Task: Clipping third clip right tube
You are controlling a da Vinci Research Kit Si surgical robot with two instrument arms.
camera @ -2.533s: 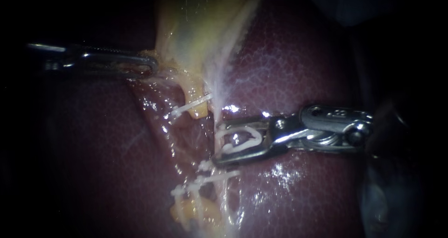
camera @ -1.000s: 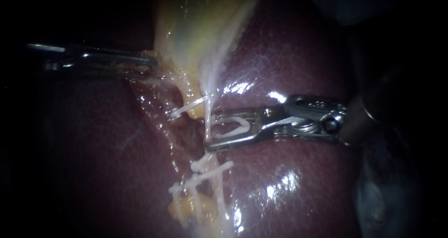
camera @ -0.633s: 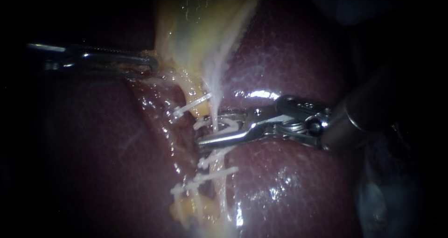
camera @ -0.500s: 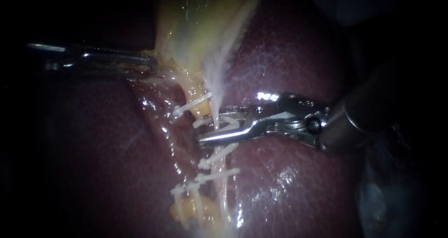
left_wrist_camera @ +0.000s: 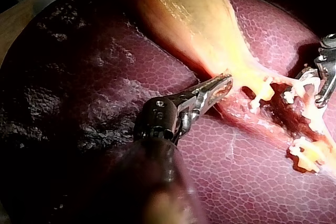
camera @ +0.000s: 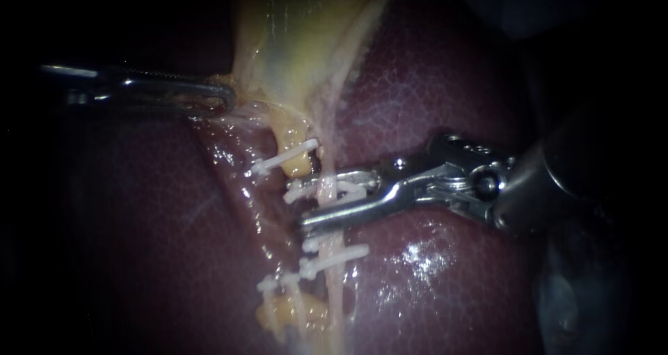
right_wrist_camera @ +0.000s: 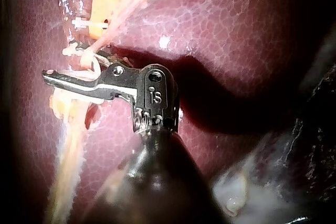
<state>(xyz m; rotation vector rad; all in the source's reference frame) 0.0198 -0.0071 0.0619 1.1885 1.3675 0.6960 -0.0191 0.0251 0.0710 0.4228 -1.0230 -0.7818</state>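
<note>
Two instruments meet over the liver (camera: pixel 431 83) in the endoscope view. The left instrument (camera: pixel 221 97) has its jaws closed on the lower edge of the gallbladder (camera: pixel 299 35). The right instrument (camera: pixel 307 202) straddles the right tube (camera: pixel 332 150), a pale strand running down from the gallbladder. Its jaws stand a little apart. A white clip (camera: pixel 303 190), still open, is held between the two jaws, around the tube. A lower clip (camera: pixel 337 253) crosses the same tube farther down.

Left wrist view: the left instrument (left_wrist_camera: pixel 223 83) pinches yellow tissue where the gallbladder (left_wrist_camera: pixel 184 9) narrows. The right instrument (left_wrist_camera: pixel 323 77) shows only its tip, well ahead.

Right wrist view: the right instrument (right_wrist_camera: pixel 63 76) shows one long jaw plainly. The clip (right_wrist_camera: pixel 93 62) curls at the tube behind it, and the second jaw is partly in view beyond the tube.
</note>
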